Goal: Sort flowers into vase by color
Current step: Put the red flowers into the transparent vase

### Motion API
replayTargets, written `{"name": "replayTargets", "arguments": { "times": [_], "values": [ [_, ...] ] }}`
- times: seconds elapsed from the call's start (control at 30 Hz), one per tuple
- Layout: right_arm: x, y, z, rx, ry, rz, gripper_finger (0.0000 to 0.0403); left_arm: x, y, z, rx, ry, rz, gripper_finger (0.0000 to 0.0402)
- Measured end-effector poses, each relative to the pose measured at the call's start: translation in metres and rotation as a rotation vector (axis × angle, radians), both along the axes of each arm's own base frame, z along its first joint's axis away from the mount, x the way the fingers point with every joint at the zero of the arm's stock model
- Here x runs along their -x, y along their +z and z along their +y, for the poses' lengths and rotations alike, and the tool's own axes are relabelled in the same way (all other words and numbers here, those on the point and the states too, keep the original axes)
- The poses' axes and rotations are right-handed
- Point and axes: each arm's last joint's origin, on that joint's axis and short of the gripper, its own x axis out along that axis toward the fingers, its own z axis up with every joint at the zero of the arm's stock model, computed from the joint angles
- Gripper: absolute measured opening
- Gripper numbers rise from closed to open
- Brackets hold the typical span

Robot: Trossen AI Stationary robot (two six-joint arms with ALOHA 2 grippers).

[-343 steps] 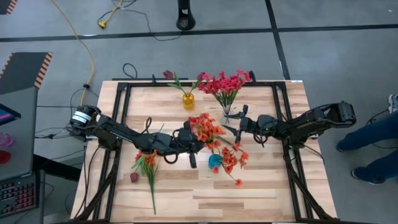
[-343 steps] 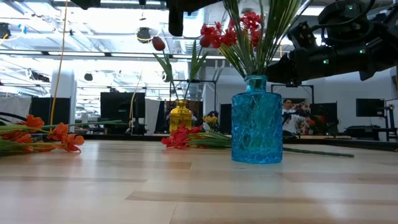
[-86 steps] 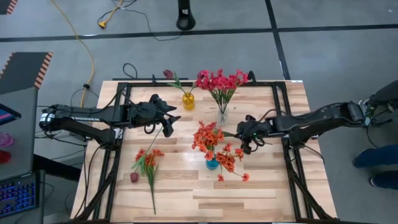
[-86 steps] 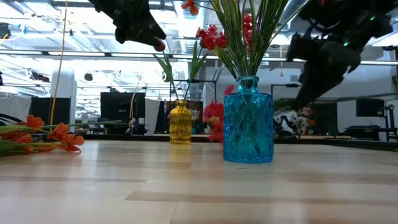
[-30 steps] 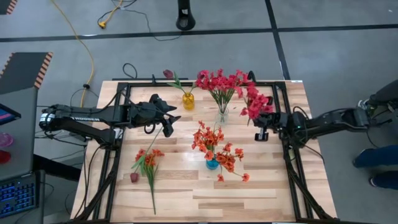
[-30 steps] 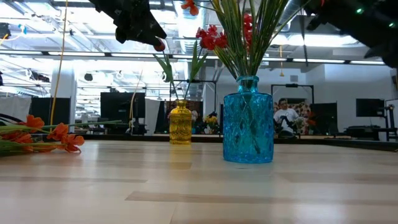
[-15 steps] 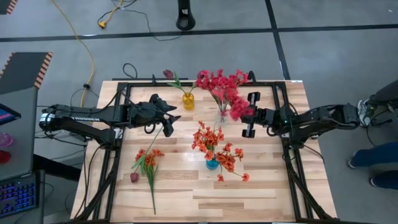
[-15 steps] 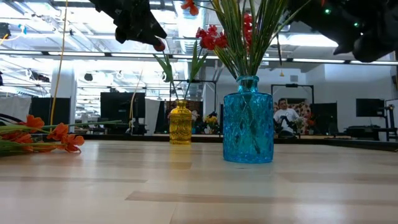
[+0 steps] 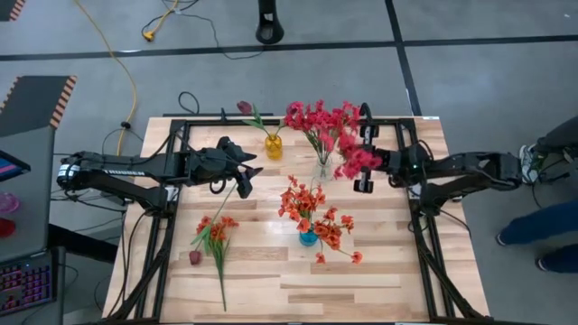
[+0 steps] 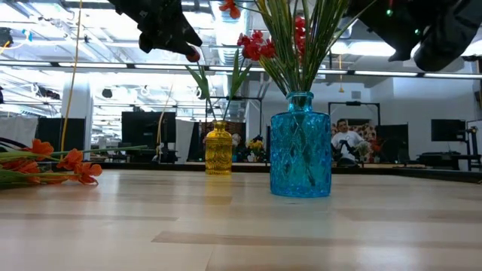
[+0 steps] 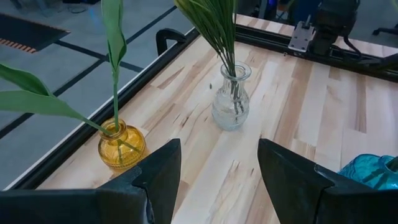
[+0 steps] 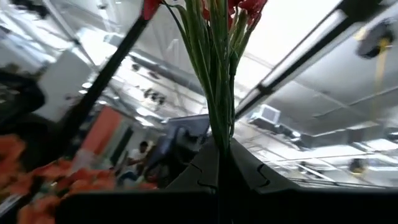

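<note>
My right gripper (image 9: 363,162) is shut on a crimson-pink spray (image 9: 355,152), held up just right of the clear vase (image 9: 322,168). That vase holds a bunch of crimson-pink flowers (image 9: 316,117). My left gripper (image 9: 244,177) stands open and empty left of the vases, above the table. The yellow vase (image 9: 273,145) holds a maroon bud (image 9: 244,107). The blue vase (image 9: 310,237) holds orange-red flowers (image 9: 305,200). An orange-red spray (image 9: 213,233) and a maroon bud (image 9: 194,257) lie flat on the table at the near left. My right gripper pinches the spray's bundled green stems (image 12: 217,127) between its two fingers, at their lower end. The fingers slant upward and lie along the stems. The spray stands up out of the hold, blooms (image 12: 249,6) on top, clear of the table.
A black frame (image 9: 172,162) runs around the tabletop. In the left wrist view the clear vase (image 11: 231,99) and yellow vase (image 11: 122,146) stand ahead of my left fingers. Bare wood lies at the near right (image 9: 379,280). A person's legs (image 9: 542,226) show beyond the right edge.
My right gripper has carried the crimson-pink spray up, close to the clear vase, and has rolled and tipped further upward. It has closed on the stems.
</note>
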Motion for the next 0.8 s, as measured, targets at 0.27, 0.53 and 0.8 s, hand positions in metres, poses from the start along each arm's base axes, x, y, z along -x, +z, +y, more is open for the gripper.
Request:
{"name": "replayTargets", "arguments": {
  "times": [0.27,0.53,0.8],
  "values": [
    [-0.014,-0.02,-0.003,0.058,0.068,0.108,0.0037,0.0,0.0,0.001,0.018,0.041,-0.019,0.0201],
    [-0.029,-0.027,-0.004,0.02,0.082,0.149,0.0037,0.0,0.001,0.001,0.034,0.052,-0.041,0.0201],
    [-0.03,-0.021,-0.01,-0.146,0.006,0.112,0.0038,-0.01,0.025,0.0,-0.032,-0.046,-0.267,0.0201]
  ]
}}
